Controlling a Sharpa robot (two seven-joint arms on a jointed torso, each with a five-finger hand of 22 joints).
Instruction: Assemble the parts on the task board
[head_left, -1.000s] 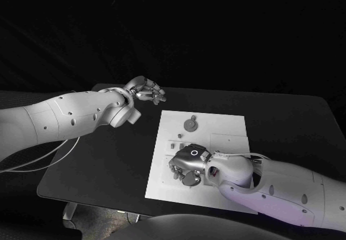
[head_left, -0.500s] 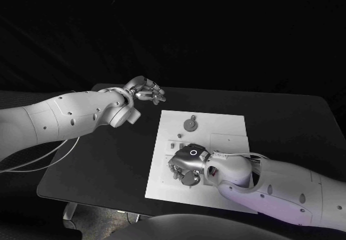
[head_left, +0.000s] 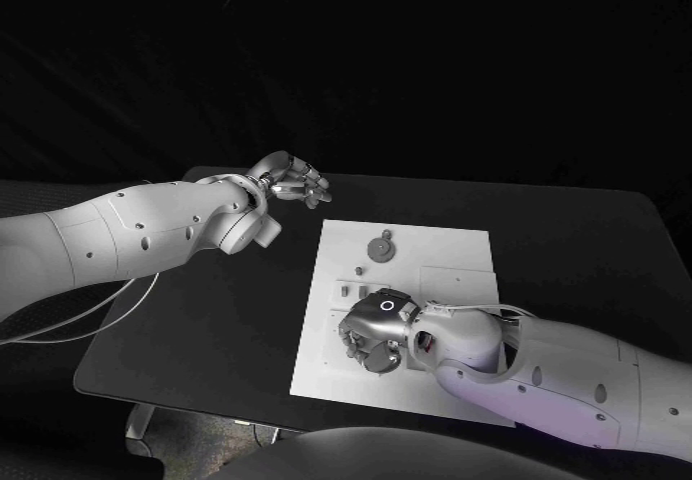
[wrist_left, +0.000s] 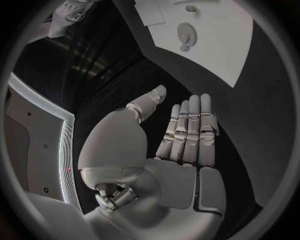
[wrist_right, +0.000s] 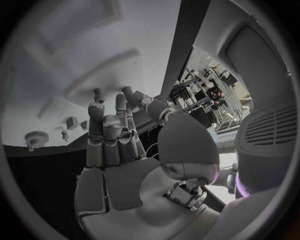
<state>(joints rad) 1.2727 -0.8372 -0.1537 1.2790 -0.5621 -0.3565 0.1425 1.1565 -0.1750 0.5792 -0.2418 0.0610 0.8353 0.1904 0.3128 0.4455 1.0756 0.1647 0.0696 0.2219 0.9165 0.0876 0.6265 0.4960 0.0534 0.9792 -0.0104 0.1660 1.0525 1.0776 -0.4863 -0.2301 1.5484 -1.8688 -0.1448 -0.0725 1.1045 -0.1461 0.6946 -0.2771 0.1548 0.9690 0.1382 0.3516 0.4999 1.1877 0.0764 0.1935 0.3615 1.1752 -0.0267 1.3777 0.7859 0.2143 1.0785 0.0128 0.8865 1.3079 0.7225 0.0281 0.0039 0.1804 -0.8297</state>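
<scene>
Task board (head_left: 433, 250) sits mid-table on the black table (head_left: 577, 240), white plate, long side running away from the robot. Gear part (head_left: 382, 247) lies on the far half of the board; a few small parts (head_left: 356, 270) lie just nearer, beside the right hand. Right hand (head_left: 378, 330) is down over the board's near-left area, fingers curled toward the surface. Right wrist view shows its fingers (wrist_right: 103, 135) bent unevenly, one curled in toward the palm, thumb alongside; whether they pinch a part I cannot tell. Left hand (head_left: 293, 180) hovers off the board past its far-left corner, fingers straight and side by side, holding nothing.

Judgement: right hand is working a pick or seat of a small part. Next move needs a confirmed pinch, then alignment over its socket.
</scene>
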